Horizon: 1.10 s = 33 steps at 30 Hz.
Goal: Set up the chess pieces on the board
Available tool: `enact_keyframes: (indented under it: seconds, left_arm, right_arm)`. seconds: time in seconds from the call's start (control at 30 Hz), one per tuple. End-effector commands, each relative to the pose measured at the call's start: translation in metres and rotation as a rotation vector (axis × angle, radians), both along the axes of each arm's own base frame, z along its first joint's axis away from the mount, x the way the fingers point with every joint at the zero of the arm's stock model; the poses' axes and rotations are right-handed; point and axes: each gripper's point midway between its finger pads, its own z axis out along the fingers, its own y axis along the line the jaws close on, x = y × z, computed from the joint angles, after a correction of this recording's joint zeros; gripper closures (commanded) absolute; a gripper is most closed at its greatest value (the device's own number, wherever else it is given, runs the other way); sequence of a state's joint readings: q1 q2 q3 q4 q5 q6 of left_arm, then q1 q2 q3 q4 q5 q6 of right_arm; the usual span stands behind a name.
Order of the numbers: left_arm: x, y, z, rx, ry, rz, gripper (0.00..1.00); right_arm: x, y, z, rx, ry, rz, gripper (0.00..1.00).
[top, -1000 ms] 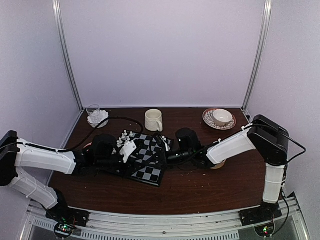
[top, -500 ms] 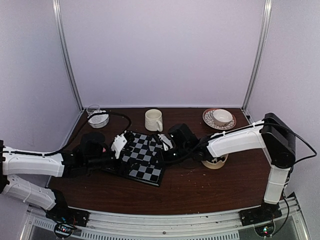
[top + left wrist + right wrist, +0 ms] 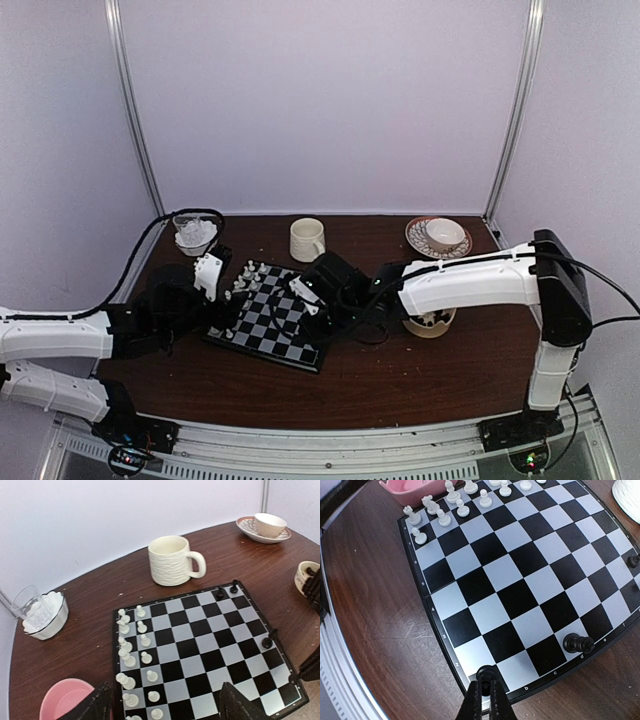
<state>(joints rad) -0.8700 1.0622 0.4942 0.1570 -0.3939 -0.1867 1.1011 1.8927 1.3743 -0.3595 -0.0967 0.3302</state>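
Far left at the back, a glass dish [image 3: 46,616] w/ white lumpy stuff sits on the dark wood table [image 3: 400,385]. Nearer to me, the left gripper [image 3: 165,697] is raised over the board's left end, fingers spread wide w/ nothing betw. them, so it's released. A pink bowl [image 3: 62,700] sits just beside the board's left rim, partly under that arm. The board [image 3: 200,640] lies flat mid-table, turned at a slant to the table edge. The white pieces [image 3: 129,681] stand in two rows along its left side, upright as far as I can see. The middle squares are bare. The right gripper [image 3: 485,682] reaches in over the board from the right. In its wrist view the tips are pinched together over the board's rim near a corner, clenched on what looks like a small black piece [image 3: 485,672]; can't tell which kind. Behind the board stands a cream mug [image 3: 172,560], handle to the right, near the rim but not touching. Two black pieces [image 3: 220,593] stand at the far right corner, another by the right rim. Right of the board is a small cream bowl [image 3: 304,577] w/ dark bits inside. At the back right, well apart, a cup [image 3: 269,524] sits on a patterned saucer [image 3: 247,527].
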Motion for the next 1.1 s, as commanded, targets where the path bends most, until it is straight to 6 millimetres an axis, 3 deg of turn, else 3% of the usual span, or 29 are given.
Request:
enact_keyframes:
  seconds: [0.0,0.37,0.73,1.07]
  left_arm:
    - [0.008,0.031,0.005,-0.004,-0.035,0.165,0.26]
    - [0.007,0.026,0.002,0.010,-0.015,0.138,0.25]
    - [0.007,0.021,-0.002,0.025,0.006,0.118,0.25]
    - [0.007,0.018,-0.003,0.026,0.013,0.105,0.24]
  right_arm:
    - [0.004,-0.014,-0.017,-0.161,-0.067,0.008,1.00]
    - [0.001,-0.009,-0.035,-0.217,-0.052,0.040,0.98]
    - [-0.002,-0.006,-0.039,-0.223,-0.045,0.054,0.77]
    - [0.001,-0.006,-0.045,-0.245,-0.051,0.047,0.76]
